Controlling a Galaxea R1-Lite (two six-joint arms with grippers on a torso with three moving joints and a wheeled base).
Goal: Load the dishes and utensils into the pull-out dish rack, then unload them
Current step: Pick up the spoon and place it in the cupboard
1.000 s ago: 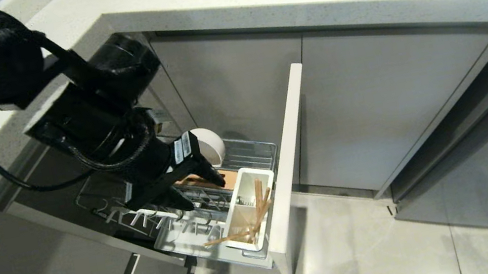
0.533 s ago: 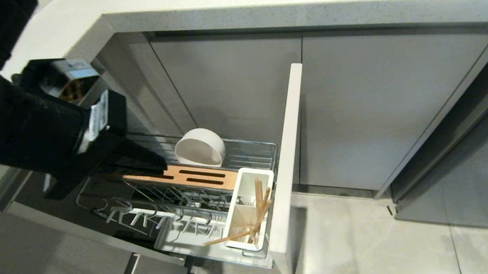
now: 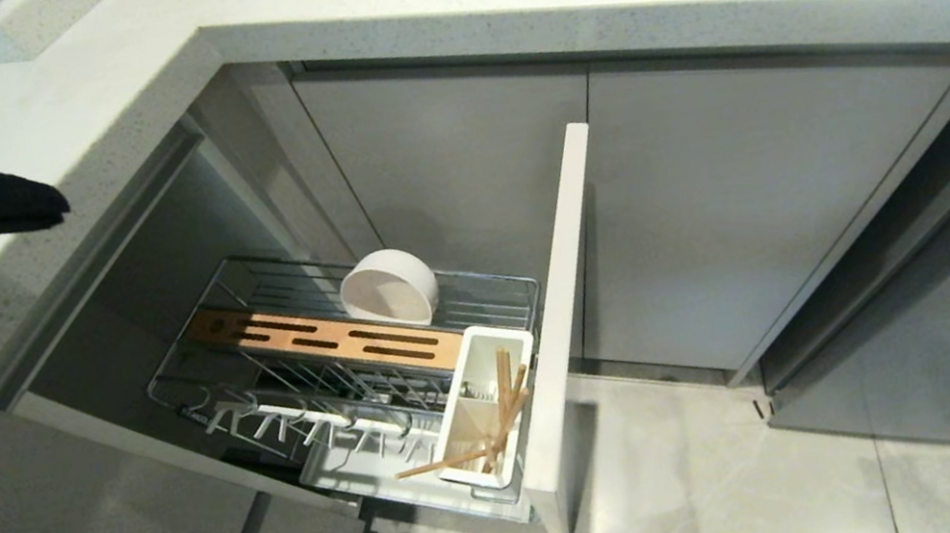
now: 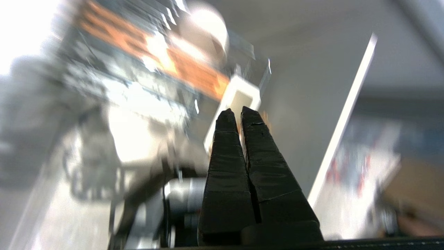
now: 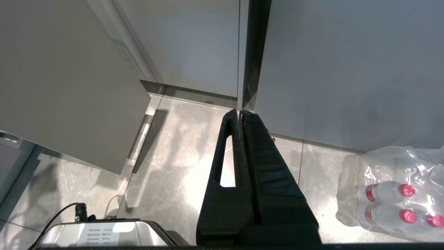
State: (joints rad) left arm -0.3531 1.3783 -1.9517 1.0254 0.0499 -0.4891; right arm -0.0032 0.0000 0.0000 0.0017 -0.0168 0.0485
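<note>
Chrome wire pull-out dish rack (image 3: 495,294) drawn out from under the white stone worktop (image 3: 585,3), fixed to a pale cabinet front (image 3: 562,290) standing edge-on at the rack's right end. Slotted bamboo strip (image 3: 321,337) lying lengthwise across the rack top. Off-white bowl (image 3: 389,289) propped on its side at the rack's back edge, just behind the bamboo strip, mouth facing forward and down. White utensil cup (image 3: 469,424) at the rack's front right corner, against the cabinet front. Light-wooden chopsticks (image 3: 497,419) in the cup, leaning crossed, one lying nearly flat with its tip sticking out left over the white tray (image 3: 345,470). Something thin and grey-metallic visible low inside the cup; not clear enough to identify. White tray along the rack's front edge, white prongs above it.

Left gripper (image 3: 40,208) at the far left edge of the head view, above the worktop's left portion, well apart from the rack. In left wrist view, left gripper (image 4: 239,114) clenched, fingers (image 4: 225,152) pressed together, nothing between them; rack blurred beyond.

Right gripper (image 5: 240,113) clenched, empty, hanging over the grey tiled floor (image 5: 173,156) beside closed cabinet doors. Wrapped pack of bottles (image 5: 392,194) on the floor nearby.
</note>
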